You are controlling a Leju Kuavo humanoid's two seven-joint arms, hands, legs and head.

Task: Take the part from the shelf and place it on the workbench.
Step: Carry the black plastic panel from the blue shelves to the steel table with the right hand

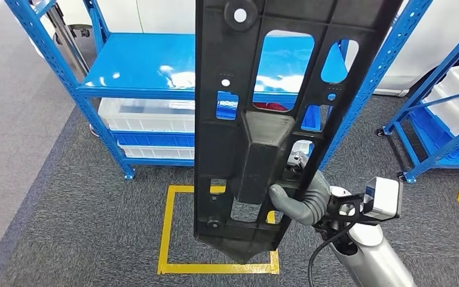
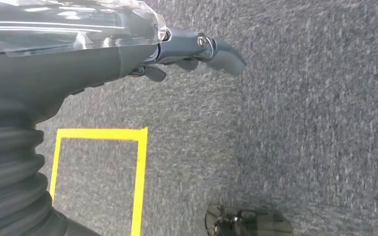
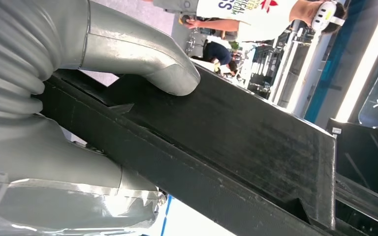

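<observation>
right arm [image 1: 375, 261]: silver tube, white-and-black box at the wrist, black cable looping beside it | right robot hand [image 1: 303, 200]: thick grey thumb, smooth and rounded, grey ribbed cover behind | left robot hand [image 2: 197, 51]: dark grey fingers, silver screw at the knuckle, clear glossy wrap over the grey shell, black ribbed cover at the wrist

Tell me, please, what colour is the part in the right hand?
Black part, clearest in the head view.

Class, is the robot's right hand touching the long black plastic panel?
Touching. The right wrist view shows the right hand with its grey thumb pressed flat on the long black plastic panel.
</observation>
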